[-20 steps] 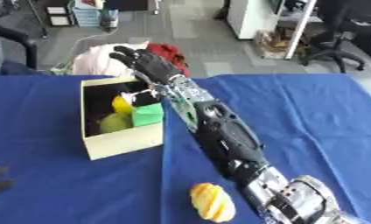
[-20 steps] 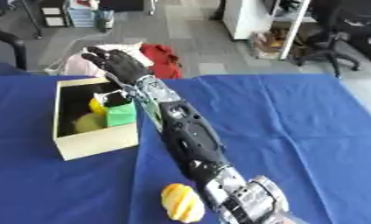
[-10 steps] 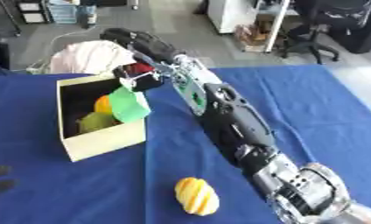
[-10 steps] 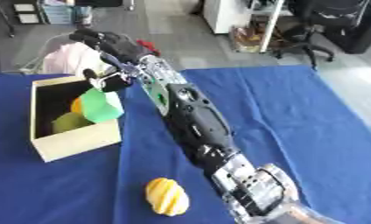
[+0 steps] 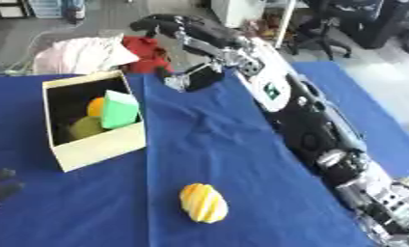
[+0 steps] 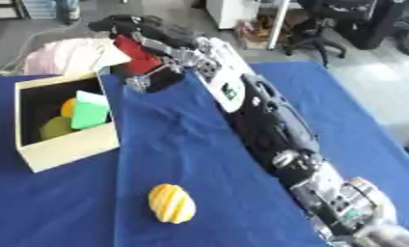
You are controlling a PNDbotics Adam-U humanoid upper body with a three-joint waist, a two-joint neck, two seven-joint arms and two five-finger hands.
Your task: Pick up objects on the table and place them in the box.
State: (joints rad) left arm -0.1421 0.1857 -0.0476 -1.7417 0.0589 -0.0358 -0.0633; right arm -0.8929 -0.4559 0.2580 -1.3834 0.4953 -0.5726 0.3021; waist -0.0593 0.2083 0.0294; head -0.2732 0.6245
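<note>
1. Box (image 5: 102,147) at nine o'clock on our blue table (image 5: 241,159), holding a green block (image 5: 119,110), an orange ball (image 5: 96,106) and a yellowish ball (image 5: 86,128).
2. Our right hand (image 5: 178,26) hangs at twelve o'clock past the box, fingers spread, holding nothing.
3. We see a striped yellow object (image 5: 203,203) at six o'clock, well apart from the box.
4. Our left hand (image 5: 1,182) shows at eight o'clock; we cannot tell its fingers.
</note>
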